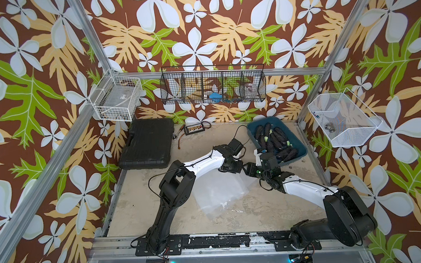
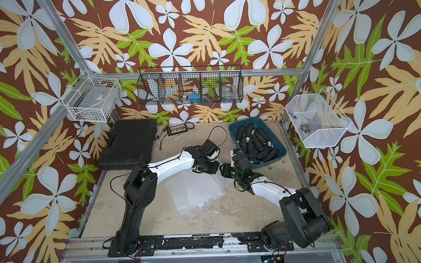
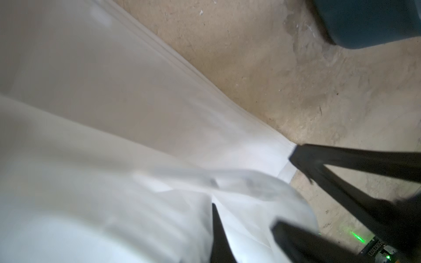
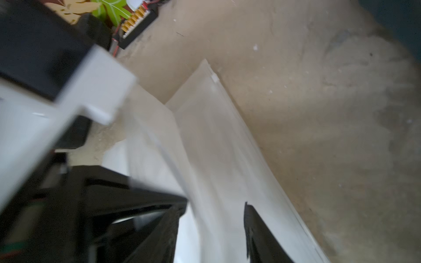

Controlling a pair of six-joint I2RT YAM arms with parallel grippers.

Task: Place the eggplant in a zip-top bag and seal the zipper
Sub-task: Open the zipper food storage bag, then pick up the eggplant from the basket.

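Note:
A clear zip-top bag (image 1: 219,192) lies flat on the table's middle in both top views (image 2: 194,190). Both grippers meet at its far edge, close to each other. My left gripper (image 1: 232,168) is shut on the bag's film; in the left wrist view one dark finger (image 3: 217,230) presses into the folded plastic. My right gripper (image 1: 248,170) is open, and in its wrist view the jaws (image 4: 216,218) stand apart with the bag's rim (image 4: 205,148) running between them. Several dark purple eggplants (image 1: 273,138) lie in a blue bin (image 1: 299,143) at the back right. Neither gripper holds one.
A black case (image 1: 146,145) lies at the back left, with a small charger board (image 1: 192,129) beside it. A black wire rack (image 1: 212,85) and two white wire baskets (image 1: 115,98) (image 1: 341,120) hang on the walls. The blue bin's corner (image 3: 369,22) is near both grippers.

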